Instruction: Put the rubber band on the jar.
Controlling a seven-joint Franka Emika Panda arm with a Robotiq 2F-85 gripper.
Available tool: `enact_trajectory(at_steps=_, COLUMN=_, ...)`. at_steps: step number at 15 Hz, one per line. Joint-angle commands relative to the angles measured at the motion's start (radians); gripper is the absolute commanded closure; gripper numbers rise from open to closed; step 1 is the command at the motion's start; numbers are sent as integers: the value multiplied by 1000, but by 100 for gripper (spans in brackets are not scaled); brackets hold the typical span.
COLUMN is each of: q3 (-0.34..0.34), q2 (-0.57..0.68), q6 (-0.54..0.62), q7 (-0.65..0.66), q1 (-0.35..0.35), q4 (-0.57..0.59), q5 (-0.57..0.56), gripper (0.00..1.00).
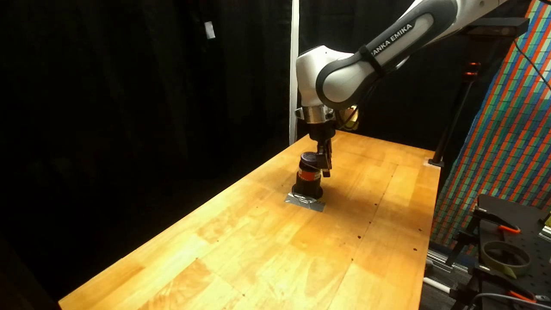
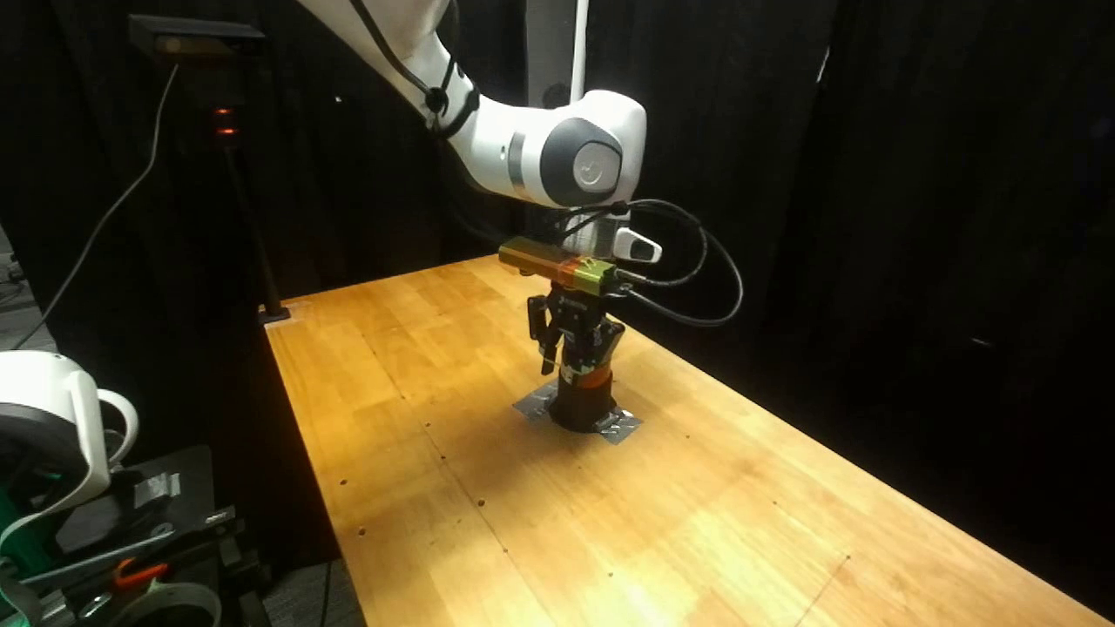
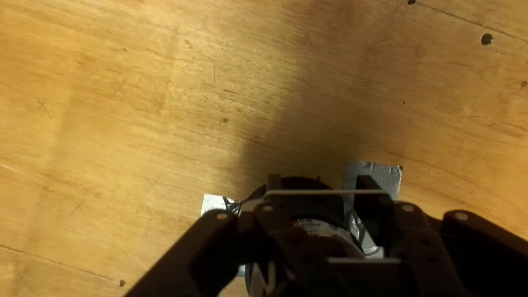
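In an exterior view the jar [image 1: 309, 175] stands upright on the wooden table [image 1: 267, 249], with silver tape [image 1: 304, 202] by its base at six o'clock and the dark fingers [image 1: 324, 163] up at about two o'clock. In the wrist view the jar shows between five and six o'clock, partly hidden by the fingers, which are spread apart with the rubber band [image 3: 309, 192] stretched between them, a pale line from nine o'clock to three; whether it encircles the jar I cannot tell.
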Motion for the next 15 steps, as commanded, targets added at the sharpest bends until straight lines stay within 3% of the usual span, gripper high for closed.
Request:
enact_trajectory(at_steps=1, q3=-4, q2=-133, q6=204, q7=61, q1=-6, q4=-243, q5=-35, gripper=78)
enact_trajectory(at_steps=4, q3=-14, q2=-196, q6=386, q7=106, q1=-3, q4=-389, q5=-48, gripper=84)
enact_trajectory(at_steps=6, q3=-22, q2=-235, q6=530, q7=136, q1=-4, q4=-494, q5=-60, gripper=79)
enact_trajectory(at_steps=10, q3=-73, q2=-294, q6=866, q7=211, q1=23, q4=-696, q5=-125, gripper=79)
enact_trajectory(at_steps=12, q3=-134, q2=-296, q6=1035, q7=253, q1=59, q4=-769, q5=-175, gripper=81)
enact_trajectory(at_steps=15, q3=-290, q2=-271, q6=1269, q7=293, q1=171, q4=-835, q5=-227, gripper=79)
